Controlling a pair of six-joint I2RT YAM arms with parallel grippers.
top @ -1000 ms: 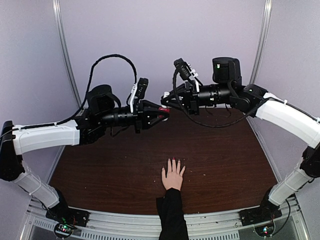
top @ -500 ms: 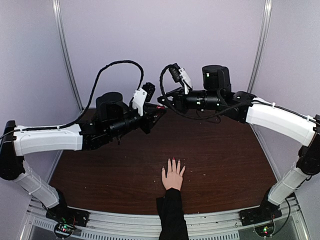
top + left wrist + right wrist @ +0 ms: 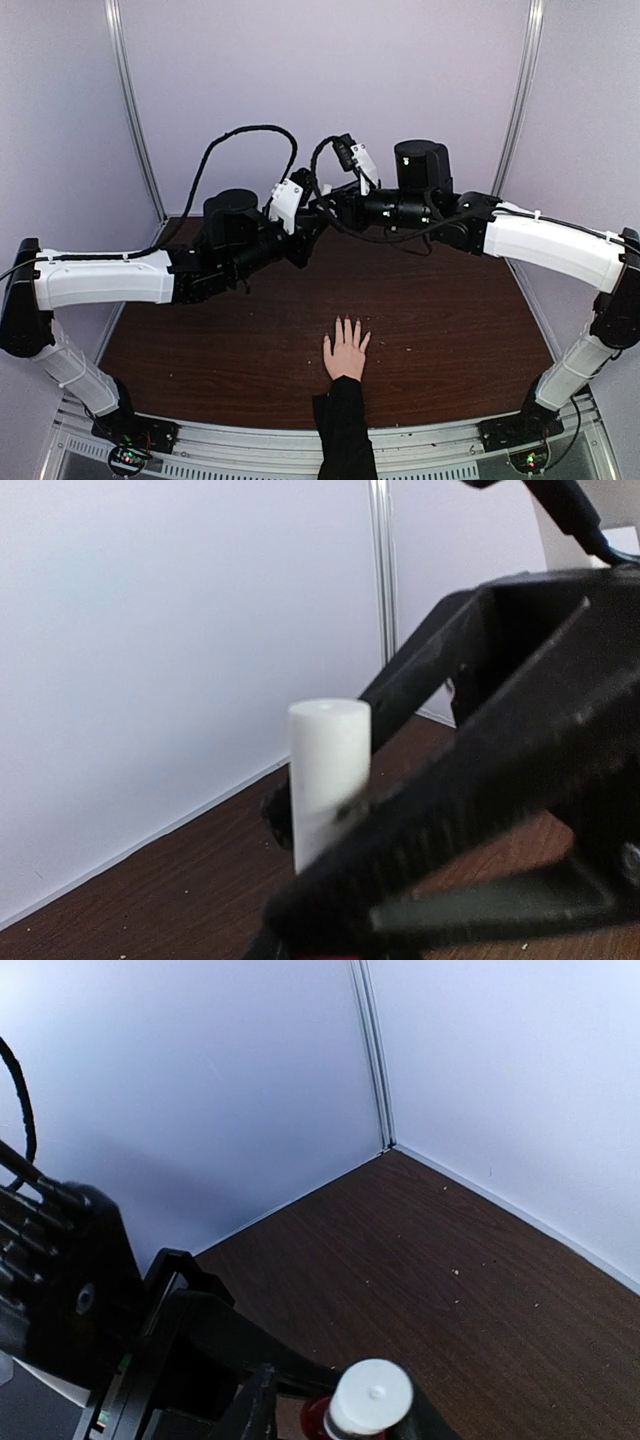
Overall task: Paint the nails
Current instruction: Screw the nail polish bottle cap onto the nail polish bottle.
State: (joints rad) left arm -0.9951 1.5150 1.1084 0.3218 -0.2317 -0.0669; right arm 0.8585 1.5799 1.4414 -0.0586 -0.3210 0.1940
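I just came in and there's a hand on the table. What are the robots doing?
The left fingers hold a small red bottle up over the back of the table, and the right fingers are at its white cap. A person's hand lies flat near the front; its nails are not being touched yet.

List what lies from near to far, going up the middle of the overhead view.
Black sleeve → hand → nails → bare tabletop beyond the fingertips → back wall.
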